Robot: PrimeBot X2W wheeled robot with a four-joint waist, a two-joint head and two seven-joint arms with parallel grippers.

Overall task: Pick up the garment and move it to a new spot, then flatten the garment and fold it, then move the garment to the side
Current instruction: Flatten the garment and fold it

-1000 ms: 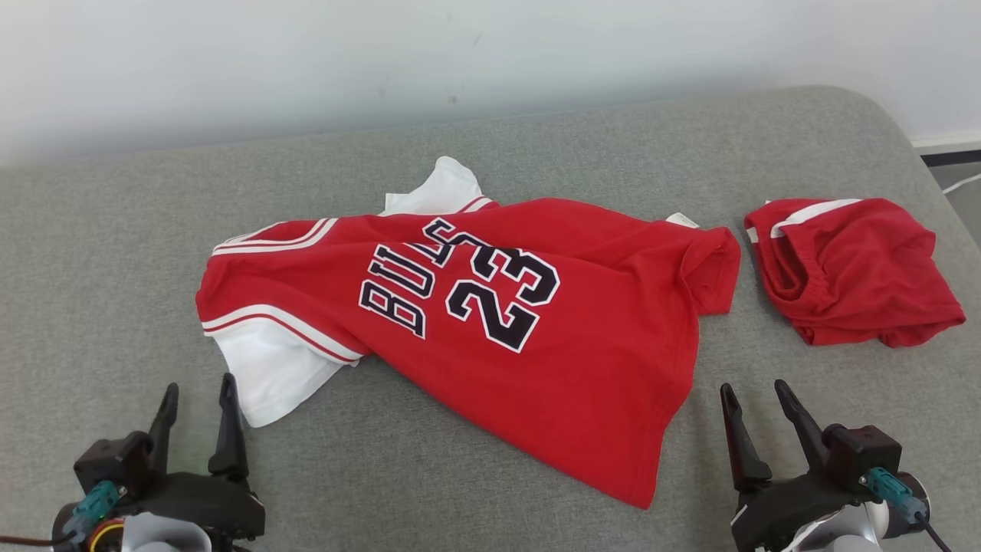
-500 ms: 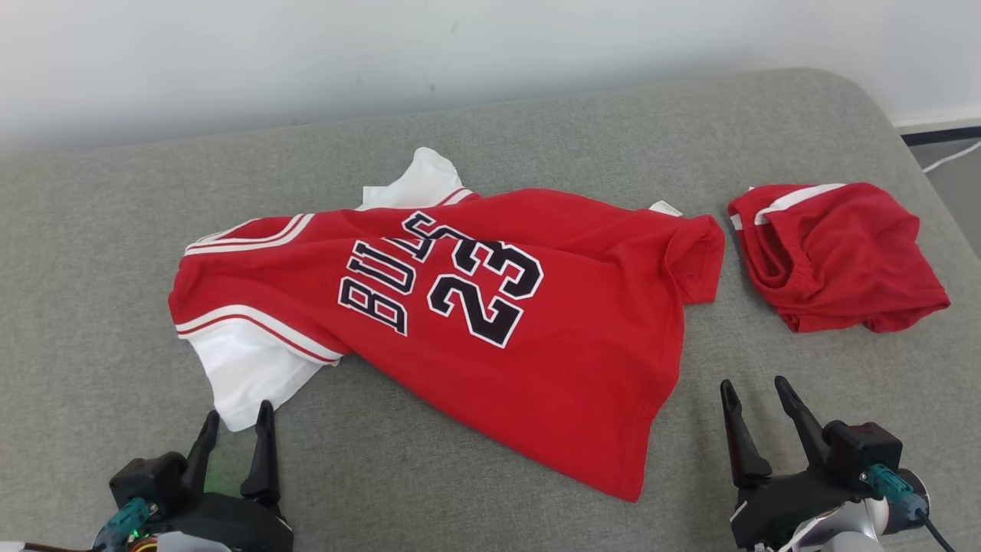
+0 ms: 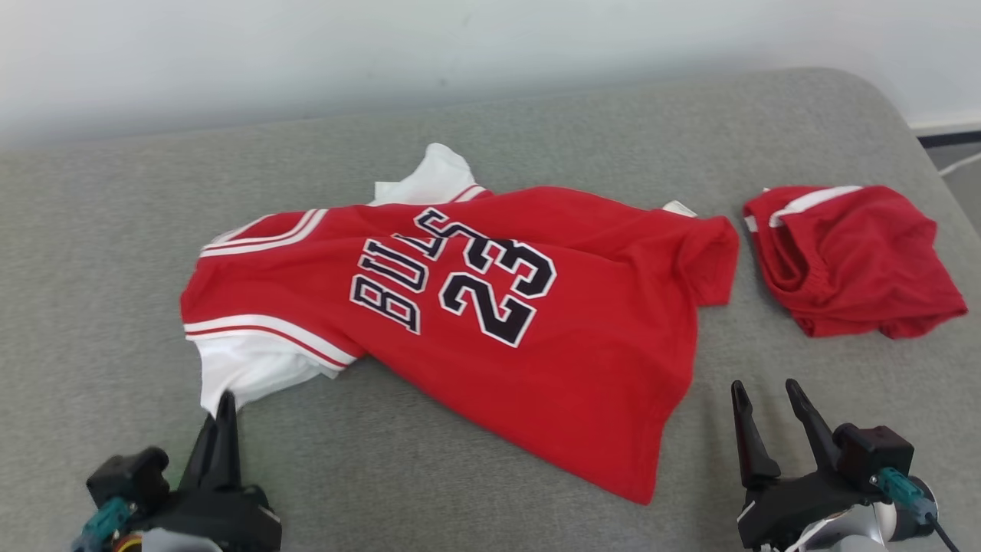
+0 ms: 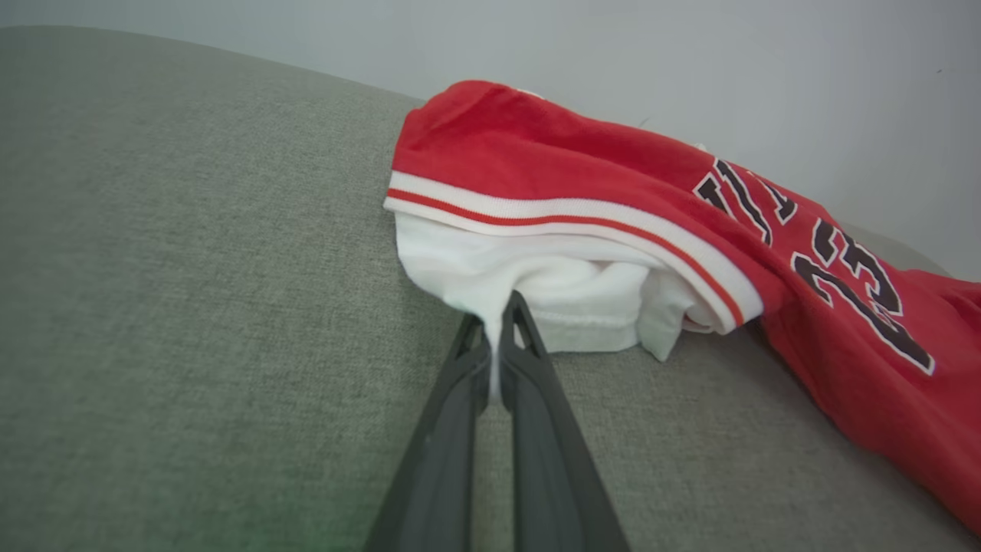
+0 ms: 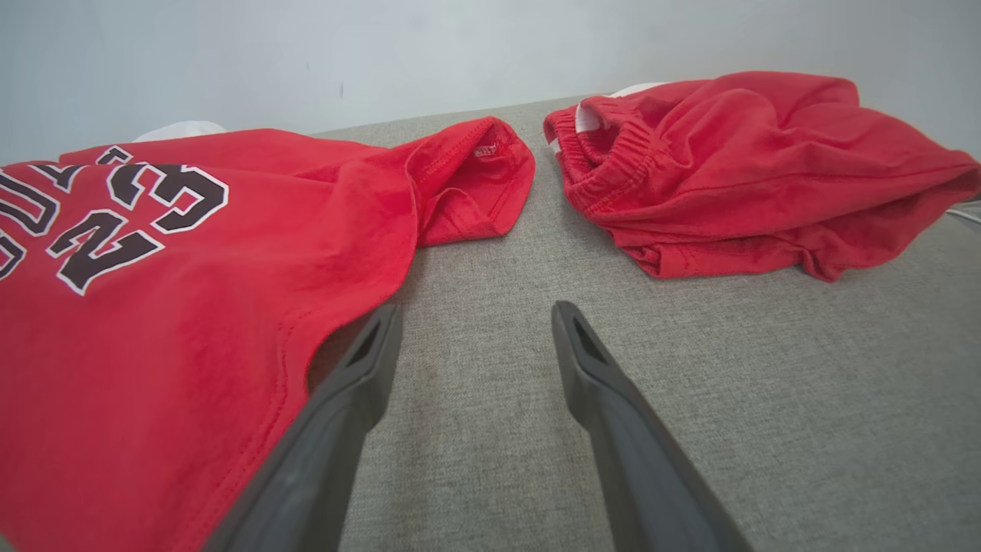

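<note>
A crease swallows part of the lettering beside the 23 on the jersey (image 3: 475, 322), and its far sleeve (image 3: 437, 180) is mostly tucked behind it. Two red garments lie on the cushion (image 3: 115, 230): one jersey and, just right of it but apart, one pair of shorts (image 3: 851, 261). The left gripper (image 3: 222, 405) pinches the jersey's near sleeve (image 4: 490, 284), and the left wrist view shows white cloth drawn between the fingers. The right gripper (image 3: 765, 386), fingers spread and empty, sits just off the jersey's right hem.

The left end effector (image 3: 222, 406) and right end effector (image 3: 764, 391) are each showing two long, tapering dark fingers (image 3: 747, 445) on black housings (image 3: 874, 452), with teal connectors (image 3: 893, 484) plugging in beside pale rounded wrists (image 3: 843, 534).
</note>
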